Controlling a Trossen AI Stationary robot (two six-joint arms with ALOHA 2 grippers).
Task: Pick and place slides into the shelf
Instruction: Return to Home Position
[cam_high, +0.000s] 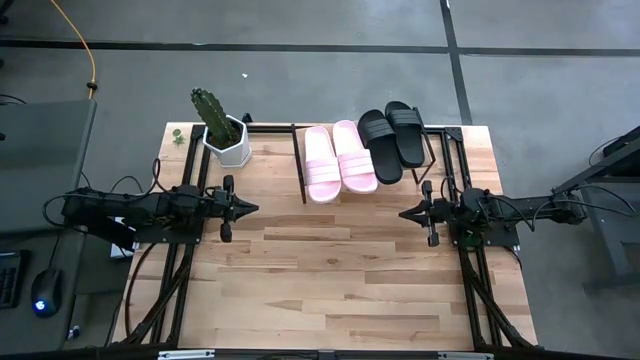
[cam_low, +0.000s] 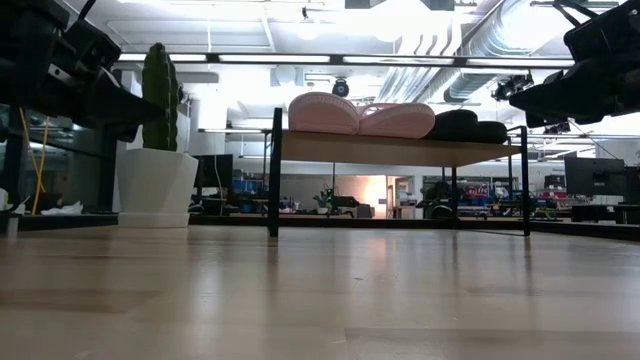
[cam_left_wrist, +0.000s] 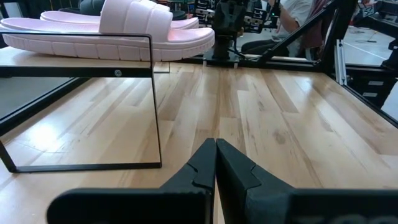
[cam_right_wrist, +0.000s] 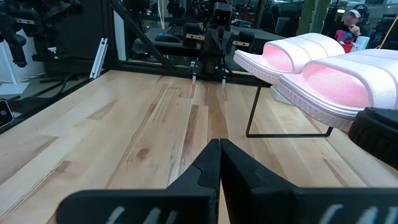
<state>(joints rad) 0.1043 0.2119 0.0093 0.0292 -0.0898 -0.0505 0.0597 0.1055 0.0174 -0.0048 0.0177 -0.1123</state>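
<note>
Two pale pink slides (cam_high: 338, 160) and two black slides (cam_high: 393, 138) lie side by side, soles down, on the wooden shelf (cam_low: 400, 149) at the table's far side. In the low view the pink slides (cam_low: 360, 117) and the black slides (cam_low: 465, 126) sit on the shelf's plank. My left gripper (cam_high: 253, 208) hovers shut at the table's left, pointing right, with nothing in it. At the table's right, my right gripper (cam_high: 403, 212) hovers shut, pointing left, also holding nothing. Each wrist view shows its own shut fingertips, the left (cam_left_wrist: 216, 144) and the right (cam_right_wrist: 220, 144).
A cactus in a white pot (cam_high: 224, 136) stands at the far left corner beside the shelf. The shelf's thin black end frames (cam_left_wrist: 153, 99) reach down to the tabletop. Bare wooden tabletop (cam_high: 330, 270) spreads between the arms and toward the near edge.
</note>
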